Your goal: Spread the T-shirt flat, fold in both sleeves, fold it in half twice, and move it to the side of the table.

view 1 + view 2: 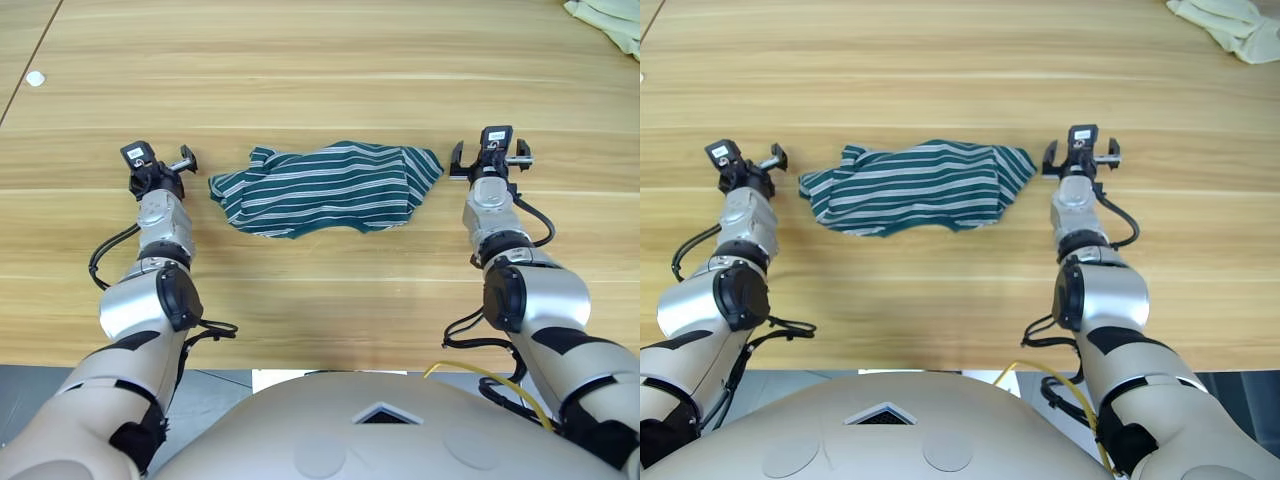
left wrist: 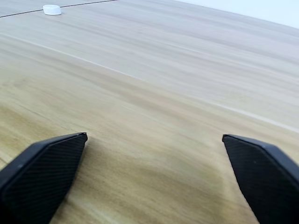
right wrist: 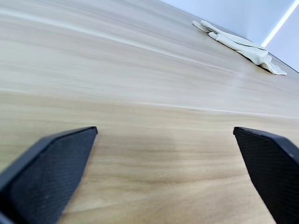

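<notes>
Wood-grain table (image 1: 320,60), seen from your head camera, with the striped green T-shirt (image 1: 325,190) lying bunched in a heap at mid-table, straight ahead of you. Your left claw (image 1: 162,158) sits just beside the shirt's left edge and your right claw (image 1: 490,158) just beside its right edge, neither touching it. Both claws are spread wide and hold nothing. Judged from this, no step is done: the shirt is not yet flat, so spreading, both sleeve folds, both halvings and the move aside all remain. A pale cloth (image 1: 608,22) lies at the far right corner. Each wrist carries a small white tag (image 1: 137,153), its print too small to read.
</notes>
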You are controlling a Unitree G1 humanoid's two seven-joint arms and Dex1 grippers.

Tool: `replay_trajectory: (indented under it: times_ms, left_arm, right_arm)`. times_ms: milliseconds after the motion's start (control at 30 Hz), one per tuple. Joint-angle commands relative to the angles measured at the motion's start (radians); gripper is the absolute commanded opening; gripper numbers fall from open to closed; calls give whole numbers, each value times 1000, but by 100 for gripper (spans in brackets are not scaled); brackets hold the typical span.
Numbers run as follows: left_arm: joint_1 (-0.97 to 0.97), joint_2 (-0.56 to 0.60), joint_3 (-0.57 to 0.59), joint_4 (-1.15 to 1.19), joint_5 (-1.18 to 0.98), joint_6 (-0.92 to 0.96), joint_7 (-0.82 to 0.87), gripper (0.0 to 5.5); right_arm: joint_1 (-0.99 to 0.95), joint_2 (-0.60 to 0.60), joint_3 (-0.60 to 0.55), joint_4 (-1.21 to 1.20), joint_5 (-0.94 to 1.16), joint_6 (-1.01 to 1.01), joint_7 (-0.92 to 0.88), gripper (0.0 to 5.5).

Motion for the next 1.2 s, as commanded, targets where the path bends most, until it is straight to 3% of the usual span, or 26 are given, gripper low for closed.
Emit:
replay_trajectory:
  times_ms: [33, 1200]
  left_arm:
    - [37, -15, 1, 36, -1, 49, 4, 538]
    - [38, -15, 1, 35, -4, 47, 3, 538]
  right_arm:
    - [30, 31, 6, 37, 1, 51, 7, 540]
    - [28, 29, -3, 35, 12, 35, 7, 540]
